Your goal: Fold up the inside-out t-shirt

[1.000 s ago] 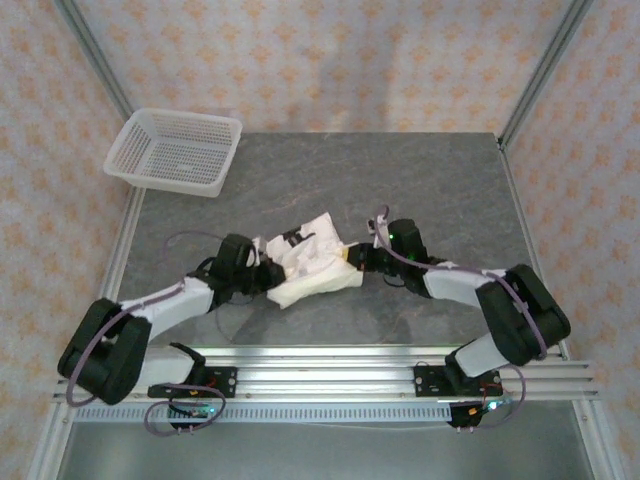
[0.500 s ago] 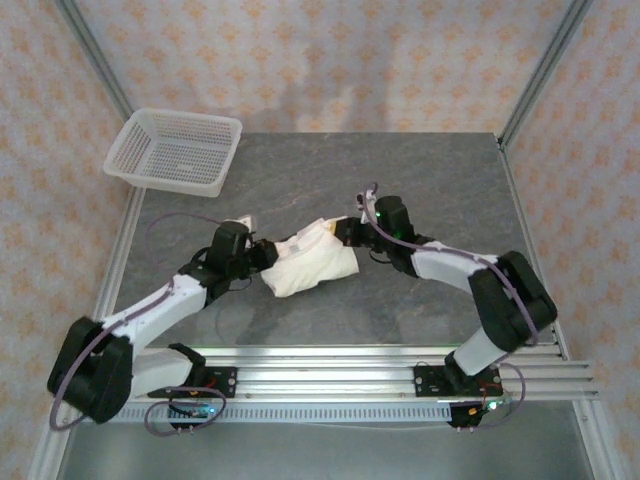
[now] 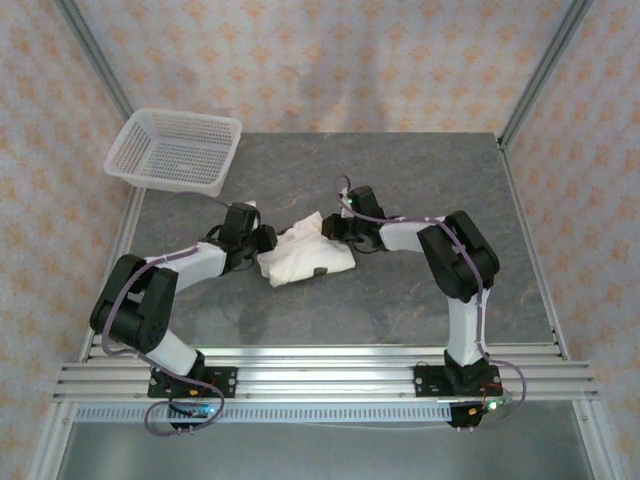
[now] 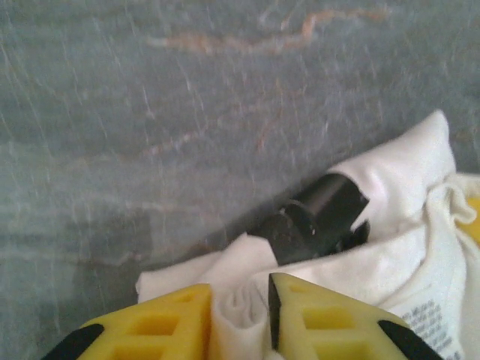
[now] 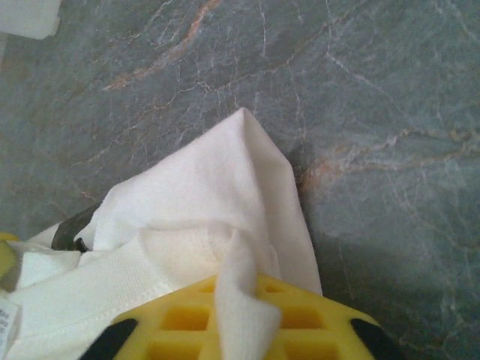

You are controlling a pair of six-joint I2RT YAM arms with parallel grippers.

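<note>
The inside-out t-shirt lies bunched in a small cream-white bundle at the middle of the table. My left gripper is at its left end, and a fold of cloth is pinched between its yellow fingers. My right gripper is at the bundle's far right corner, with a strip of the shirt lying across its yellow finger. A pointed corner of the shirt rests on the table ahead of it. A printed label shows at the lower right of the left wrist view.
The white plastic mesh basket stands at the table's back left corner. The grey stone-patterned tabletop runs to metal frame posts on both sides. A black print on the cloth shows in the left wrist view.
Both grippers have moved toward the back of the table with the shirt. The bundle has shifted that way and lies flatter and more compact.
</note>
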